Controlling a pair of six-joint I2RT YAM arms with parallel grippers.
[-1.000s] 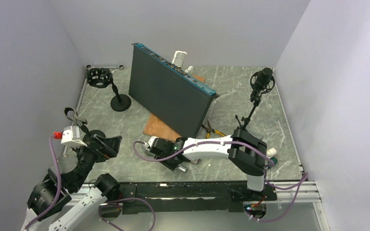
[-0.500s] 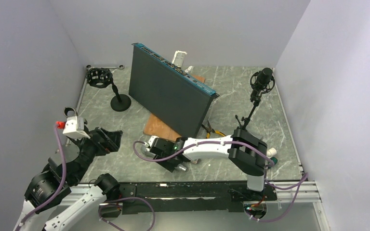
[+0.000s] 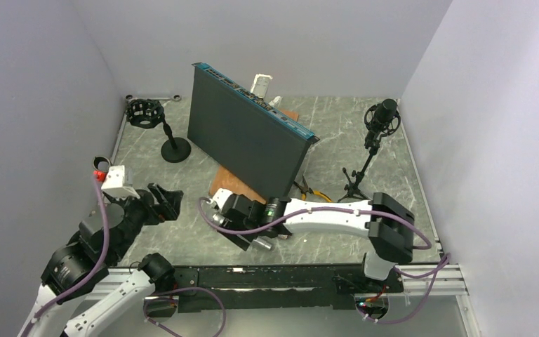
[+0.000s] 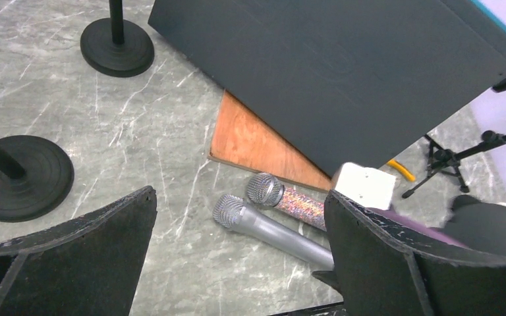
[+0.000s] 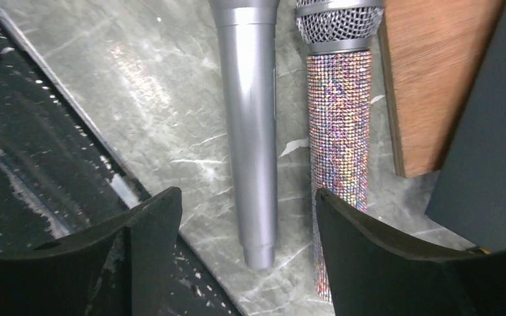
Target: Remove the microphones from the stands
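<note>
A black studio microphone (image 3: 382,117) sits in a shock mount on a tripod stand (image 3: 357,181) at the back right; the tripod's legs (image 4: 444,160) show in the left wrist view. A silver handheld microphone (image 5: 250,125) and a glittery one (image 5: 340,131) lie side by side on the table, also seen in the left wrist view as silver (image 4: 267,227) and glittery (image 4: 290,199). My right gripper (image 5: 245,199) is open, low over their handle ends. My left gripper (image 4: 240,196) is open and empty, well to their left, and shows in the top view (image 3: 164,201).
A big dark flat case (image 3: 245,137) leans upright mid-table over a wooden board (image 3: 226,185). An empty shock-mount stand (image 3: 146,112) with a round base (image 3: 176,150) is at the back left. Another round-based stand (image 4: 21,176) is near my left gripper. Yellow pliers (image 3: 309,191) lie by the case.
My right arm's elbow has swung right and down, stretching the arm out flatter, with its gripper still over the handheld microphones. My left wrist has turned slightly.
</note>
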